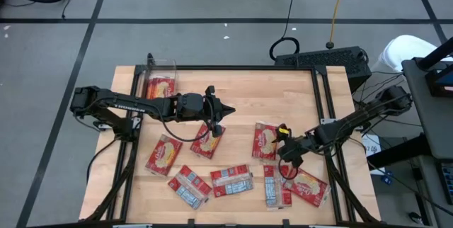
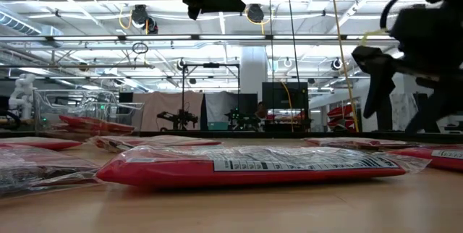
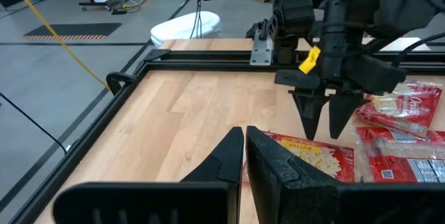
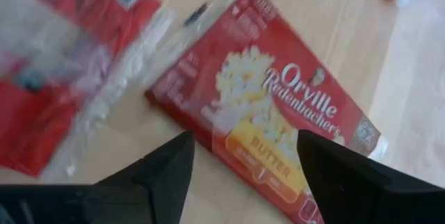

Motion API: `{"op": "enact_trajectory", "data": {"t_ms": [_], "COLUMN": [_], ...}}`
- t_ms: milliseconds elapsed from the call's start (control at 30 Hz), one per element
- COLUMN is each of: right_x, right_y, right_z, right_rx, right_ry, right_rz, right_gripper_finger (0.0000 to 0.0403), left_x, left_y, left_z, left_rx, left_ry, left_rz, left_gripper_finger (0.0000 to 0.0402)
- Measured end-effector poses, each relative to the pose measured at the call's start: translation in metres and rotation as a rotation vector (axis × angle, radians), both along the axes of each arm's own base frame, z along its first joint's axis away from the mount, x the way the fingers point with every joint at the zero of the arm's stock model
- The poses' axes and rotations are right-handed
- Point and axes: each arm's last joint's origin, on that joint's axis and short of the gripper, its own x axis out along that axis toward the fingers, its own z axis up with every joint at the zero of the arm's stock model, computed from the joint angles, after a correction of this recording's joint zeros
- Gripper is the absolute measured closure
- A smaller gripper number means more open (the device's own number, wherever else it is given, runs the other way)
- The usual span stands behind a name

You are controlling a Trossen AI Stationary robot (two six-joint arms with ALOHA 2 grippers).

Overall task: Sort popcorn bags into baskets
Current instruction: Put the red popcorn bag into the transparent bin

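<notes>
- Several popcorn bags [image 1: 209, 141] lie scattered over the lower half of the wooden table [image 1: 283, 93] in the overhead picture, and one more already sits in the clear basket [image 1: 160, 83] at the table's upper left corner.
- Right gripper [image 1: 287, 158] hangs low at the lower right of the overhead picture, fingers spread wide — its wrist camera shows a butter popcorn bag [image 4: 268, 123] lying face up on the wood between the two tips, not touched by either as far as I can tell.
- Left gripper [image 1: 218, 120] sits near the table's middle, above the bag there, fingers pressed together and holding nothing.
- Judged from this, the step in hand is the right arm's pick of the face-up bag.
- To do it well, I would bring the fingers straight down across the bag's narrow width rather than its length — these flat packets are slippery in their wrap.
- Neighbouring bags [image 1: 277, 186] lie just beside it, so the tips should land clear of their edges to avoid dragging two.
- Carrying it to the basket means crossing to the far upper left; the left arm may be in the way.
</notes>
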Motion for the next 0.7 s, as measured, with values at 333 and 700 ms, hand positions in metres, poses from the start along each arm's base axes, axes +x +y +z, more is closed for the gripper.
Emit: {"op": "enact_trajectory", "data": {"t_ms": [333,700], "right_x": [-0.015,-0.008], "right_y": [-0.012,-0.021], "right_z": [-0.031,-0.043], "right_rx": [-0.169,-0.179], "right_ry": [-0.079,-0.139], "right_rz": [0.138,0.207], "right_gripper_finger": [0.0153,0.0224], "left_x": [0.0,0.001], "left_y": [0.0,0.0], "left_z": [0.0,0.002], "left_rx": [0.0,0.0], "left_ry": [0.0,-0.025], "left_rz": [0.0,0.0], "left_gripper_finger": [0.0376,0.0376]}}
